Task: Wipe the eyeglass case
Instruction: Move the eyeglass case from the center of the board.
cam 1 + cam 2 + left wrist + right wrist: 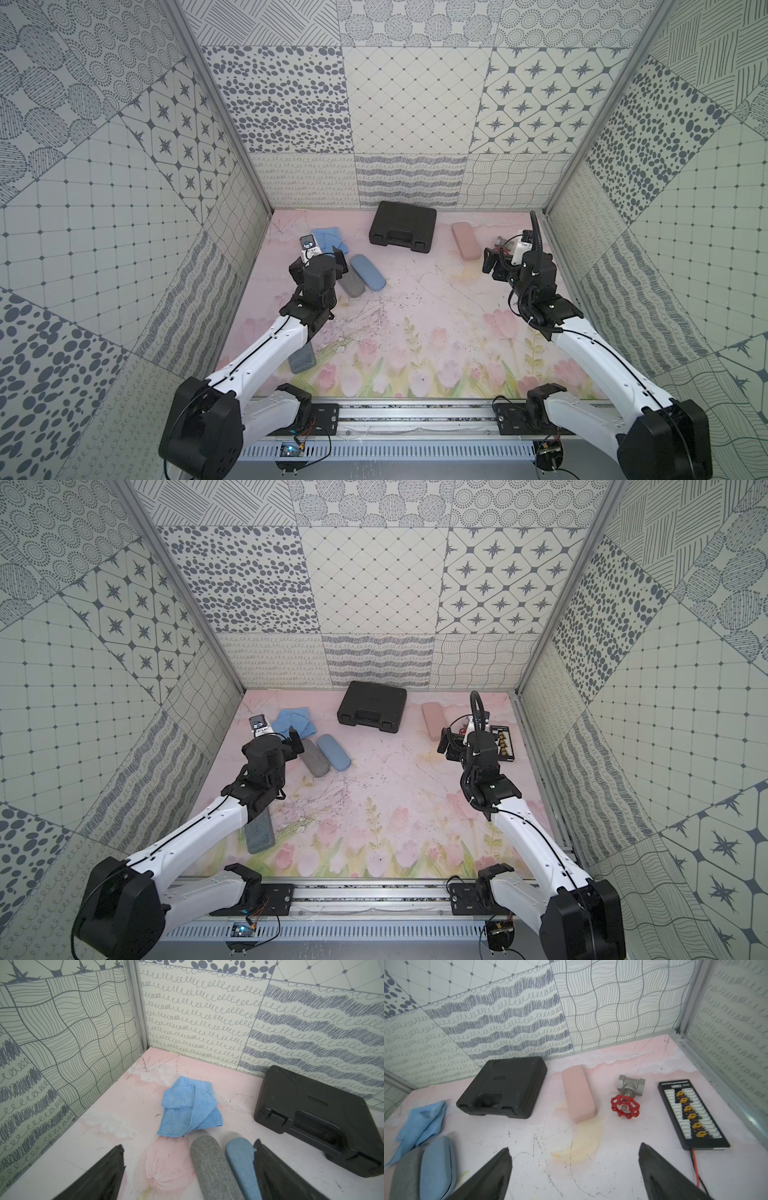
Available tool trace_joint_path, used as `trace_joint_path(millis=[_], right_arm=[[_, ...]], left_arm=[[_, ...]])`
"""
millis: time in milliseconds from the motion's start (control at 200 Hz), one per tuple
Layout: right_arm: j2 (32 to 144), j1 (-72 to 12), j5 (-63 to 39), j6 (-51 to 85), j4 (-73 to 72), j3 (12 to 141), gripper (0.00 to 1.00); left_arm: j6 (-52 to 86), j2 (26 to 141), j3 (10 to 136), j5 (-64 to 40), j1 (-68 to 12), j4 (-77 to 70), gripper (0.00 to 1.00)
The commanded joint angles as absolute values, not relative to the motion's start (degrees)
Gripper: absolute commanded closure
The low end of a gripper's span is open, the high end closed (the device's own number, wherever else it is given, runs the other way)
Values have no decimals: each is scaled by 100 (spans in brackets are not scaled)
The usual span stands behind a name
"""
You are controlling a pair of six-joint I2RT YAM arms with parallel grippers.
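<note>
Black jaws of the left gripper point(189, 1144) stand wide apart and empty, hovering beside the grey eyeglass case point(212, 1167) and the blue eyeglass case point(239, 1159). The two lie side by side on the left of the pink floral table point(415, 299), their long axes slanting from back-left to front-right in both top views. Just behind them sits a crumpled blue cloth point(189, 1105), and a black carry case point(311, 1115) lies by the back wall. The right gripper point(574, 1146), likewise spread and holding nothing, hovers near a pink eyeglass case point(578, 1095) that runs roughly back to front, with a red-handled valve point(625, 1106) and a black connector board point(691, 1113) beside it. A grey-blue rectangular case point(259, 833) is half hidden under the left forearm, and the left wrist view cuts off the paired cases' near ends.
</note>
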State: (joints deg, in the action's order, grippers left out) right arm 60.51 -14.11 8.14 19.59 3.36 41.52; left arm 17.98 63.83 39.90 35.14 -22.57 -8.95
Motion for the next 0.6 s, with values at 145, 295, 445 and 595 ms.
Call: trace_joint_path(millis=[145,295,445,595], right_arm=[[7062,-1231,609,2425,2857,5394,11],[7460,-1146,727,2809,3154,5762,1],[7518,-682,-823,3230,2253,5403,26],[8557,-773,-577,3245,2773,6297,44]], left_arm=[[2487,6107,4276,1917,-2259,672,0],[2876,6559,4796,1512,-2278,1341,2],[3130,6760,4921,1058,-2465,1464,7],[3216,6874,4799,1050,-2832,1181,11]])
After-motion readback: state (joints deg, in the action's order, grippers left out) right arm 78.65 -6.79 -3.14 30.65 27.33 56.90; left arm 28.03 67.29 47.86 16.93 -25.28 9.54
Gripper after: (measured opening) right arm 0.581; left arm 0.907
